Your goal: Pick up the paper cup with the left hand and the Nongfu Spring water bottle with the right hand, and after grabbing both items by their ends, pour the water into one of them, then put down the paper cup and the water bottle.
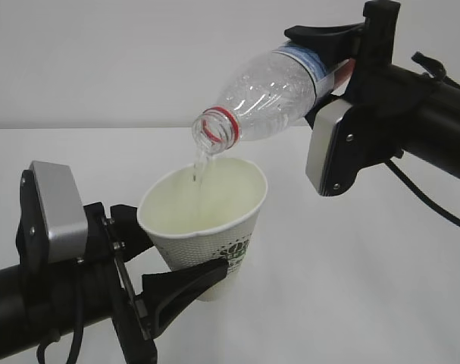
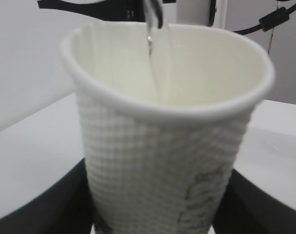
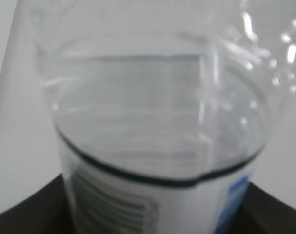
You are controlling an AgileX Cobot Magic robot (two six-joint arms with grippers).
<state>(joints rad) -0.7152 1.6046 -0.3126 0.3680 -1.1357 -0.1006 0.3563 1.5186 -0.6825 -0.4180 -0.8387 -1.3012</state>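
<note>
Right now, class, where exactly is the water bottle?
In the exterior view the water bottle is upper centre-right, held at its base end by the right hand, tilted mouth-down just above the paper cup, which the left hand holds.

Obstacles: paper cup [image 1: 205, 227] held mid-air, tilted water bottle [image 1: 264, 91] just above its rim. Bare white table [image 1: 351, 288] is seen below and right.

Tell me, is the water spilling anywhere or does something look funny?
No spill shows. The water falls from the tipped bottle straight into the paper cup. Nothing looks odd: the cup's rim is still round above where the left gripper holds it.
</note>
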